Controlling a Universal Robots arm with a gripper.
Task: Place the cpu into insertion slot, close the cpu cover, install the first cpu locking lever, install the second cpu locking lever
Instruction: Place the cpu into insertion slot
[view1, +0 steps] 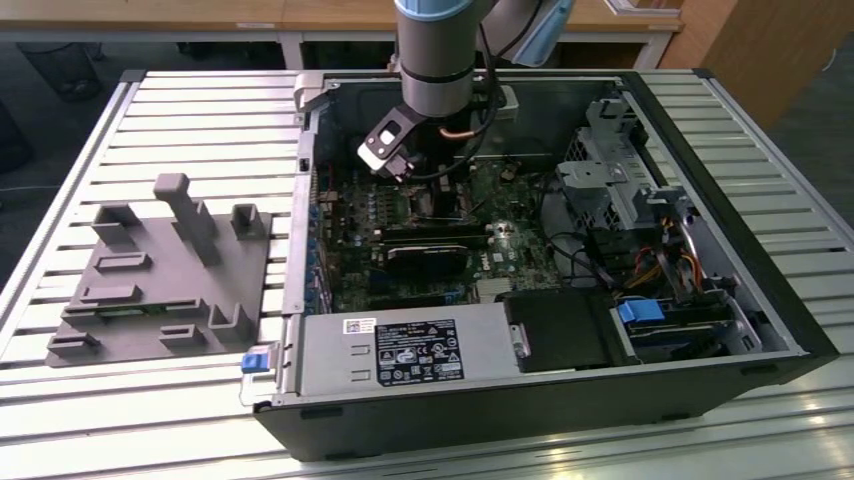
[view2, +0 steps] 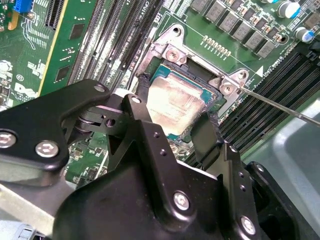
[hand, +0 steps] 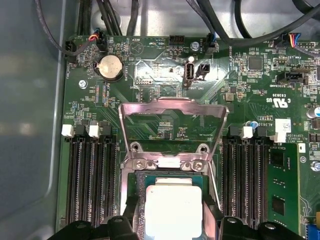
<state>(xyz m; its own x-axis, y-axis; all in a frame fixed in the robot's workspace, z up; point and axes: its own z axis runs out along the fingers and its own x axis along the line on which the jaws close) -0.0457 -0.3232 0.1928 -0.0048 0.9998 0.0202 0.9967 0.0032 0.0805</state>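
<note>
Deep inside the open computer case (view1: 534, 425), your tool (view2: 176, 102) is open and holds nothing, the cpu (hand: 172, 207) lying level in the insertion slot (view2: 171, 50) below it. The cpu cover (hand: 175, 103) stands tipped back, leaving the slot uncovered. Whether the chip is fully seated is hidden: the tool's black body covers the slot's near side.

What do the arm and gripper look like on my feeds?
The arm is a grey metal tube with a light-blue joint cap and a black cable alongside. The gripper is matte black, built of angular linked plates with silver screws.
</note>
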